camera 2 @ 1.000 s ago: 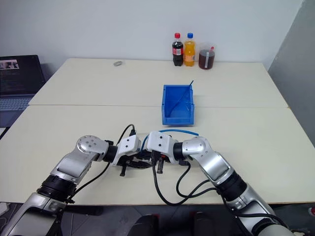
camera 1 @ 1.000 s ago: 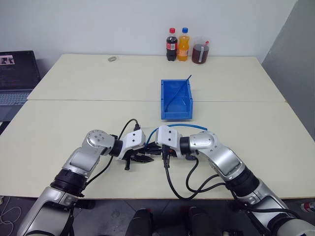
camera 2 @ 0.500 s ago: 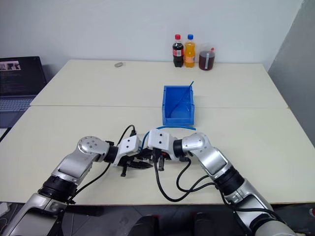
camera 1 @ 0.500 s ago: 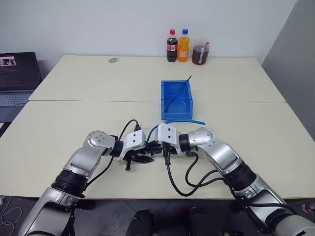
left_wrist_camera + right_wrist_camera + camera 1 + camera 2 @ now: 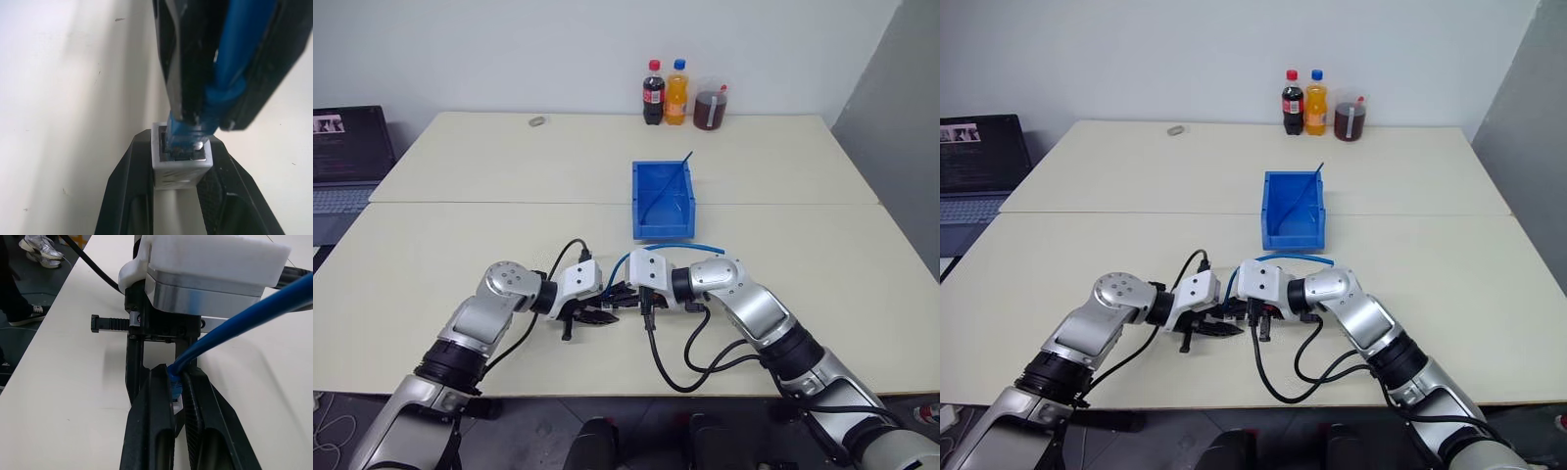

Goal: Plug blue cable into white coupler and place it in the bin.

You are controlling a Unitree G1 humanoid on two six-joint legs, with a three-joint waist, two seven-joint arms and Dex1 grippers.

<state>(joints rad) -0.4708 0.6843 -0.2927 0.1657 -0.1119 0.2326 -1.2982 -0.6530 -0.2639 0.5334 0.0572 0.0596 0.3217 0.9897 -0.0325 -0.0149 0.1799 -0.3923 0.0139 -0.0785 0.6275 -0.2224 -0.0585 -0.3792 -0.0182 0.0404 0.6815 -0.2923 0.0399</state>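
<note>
Blue cable (image 5: 234, 54): light blue. White coupler (image 5: 181, 164): white. Bin (image 5: 663, 201): bright blue; counter (image 5: 489, 166): plain cream; end effector fingers (image 5: 149, 431): black.

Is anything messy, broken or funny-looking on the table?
Nothing looks spilled or broken. One odd thing: a thin dark stick leans slanted in the bin, poking over its back corner. Near the front, the left hand pinches the white coupler and the right hand holds the blue cable, as planned.

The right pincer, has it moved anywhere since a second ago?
No. The right pincer sits at the same spot in front of the bin, shut on the blue cable at the white coupler.
</note>
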